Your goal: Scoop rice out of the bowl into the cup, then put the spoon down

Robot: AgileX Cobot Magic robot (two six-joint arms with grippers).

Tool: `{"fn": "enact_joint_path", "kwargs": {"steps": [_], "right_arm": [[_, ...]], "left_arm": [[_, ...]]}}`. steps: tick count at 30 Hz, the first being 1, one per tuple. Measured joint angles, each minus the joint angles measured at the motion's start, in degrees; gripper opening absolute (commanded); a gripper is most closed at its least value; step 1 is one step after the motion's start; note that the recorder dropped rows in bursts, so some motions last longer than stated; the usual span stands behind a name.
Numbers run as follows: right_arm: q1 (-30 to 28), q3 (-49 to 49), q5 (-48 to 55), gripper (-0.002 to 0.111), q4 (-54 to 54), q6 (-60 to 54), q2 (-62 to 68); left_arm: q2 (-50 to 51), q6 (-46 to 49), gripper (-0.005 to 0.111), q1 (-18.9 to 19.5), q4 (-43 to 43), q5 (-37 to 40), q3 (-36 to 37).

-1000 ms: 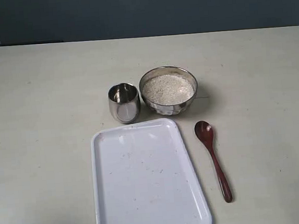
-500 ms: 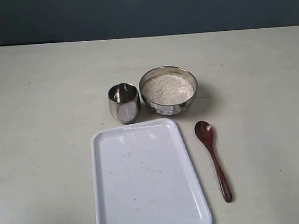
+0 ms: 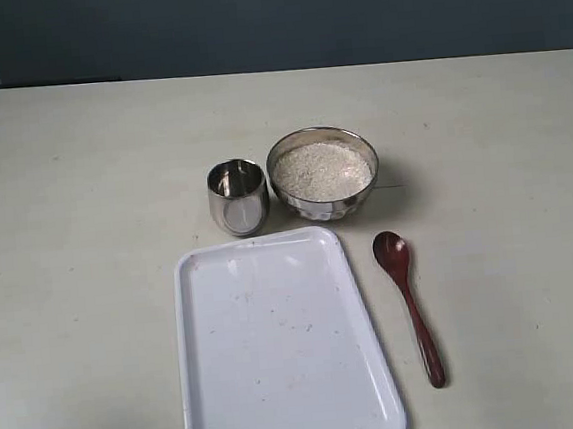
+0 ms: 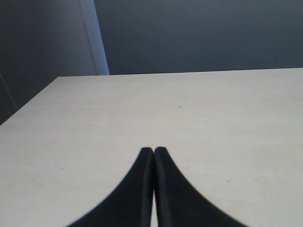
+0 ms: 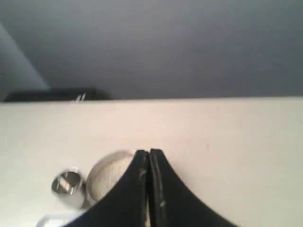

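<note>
A shiny steel bowl [image 3: 323, 175] heaped with white rice [image 3: 322, 168] stands at the table's middle, and the small steel cup [image 3: 238, 197] is just to its left. The reddish-brown wooden spoon [image 3: 409, 304] lies flat on the table, right of the white tray [image 3: 279, 348], head toward the bowl. Neither arm shows in the exterior view. My left gripper [image 4: 153, 151] is shut with nothing in it, over bare table. My right gripper [image 5: 148, 152] is shut and empty; beyond it the right wrist view shows the bowl [image 5: 106, 176] and the cup [image 5: 66, 183], and the spoon is hidden there.
The white tray carries a few stray grains and reaches the near edge of the exterior view. A dark wall [image 3: 280, 19] runs behind the table's far edge.
</note>
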Motion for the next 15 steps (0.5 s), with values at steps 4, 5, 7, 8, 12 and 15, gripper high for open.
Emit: {"fn": "enact_joint_path", "kwargs": {"steps": [4, 5, 7, 8, 12, 15], "right_arm": [[2.36, -2.29, 6.41, -0.001, -3.39, 0.18, 14.16], [3.84, -1.68, 6.51, -0.001, -5.89, 1.71, 16.54], [7.96, -0.02, 6.38, -0.001, -11.89, 5.78, 19.56], [10.52, 1.19, 5.94, -0.001, -15.02, 8.6, 20.74], [21.0, 5.37, 3.78, -0.001, -22.55, 17.42, 24.03], [27.47, 5.97, 3.24, -0.001, -23.37, 20.21, 27.29]], "left_arm": [[0.0, 0.0, 0.001, 0.0, 0.0, 0.0, 0.0], [0.0, 0.0, 0.001, 0.0, 0.0, 0.0, 0.0], [0.0, 0.0, 0.001, 0.0, 0.0, 0.0, 0.0], [0.0, 0.0, 0.001, 0.04, 0.0, 0.0, 0.0], [0.0, 0.0, 0.001, 0.79, 0.0, 0.0, 0.0], [0.0, 0.0, 0.001, 1.03, 0.0, 0.0, 0.0]]}}
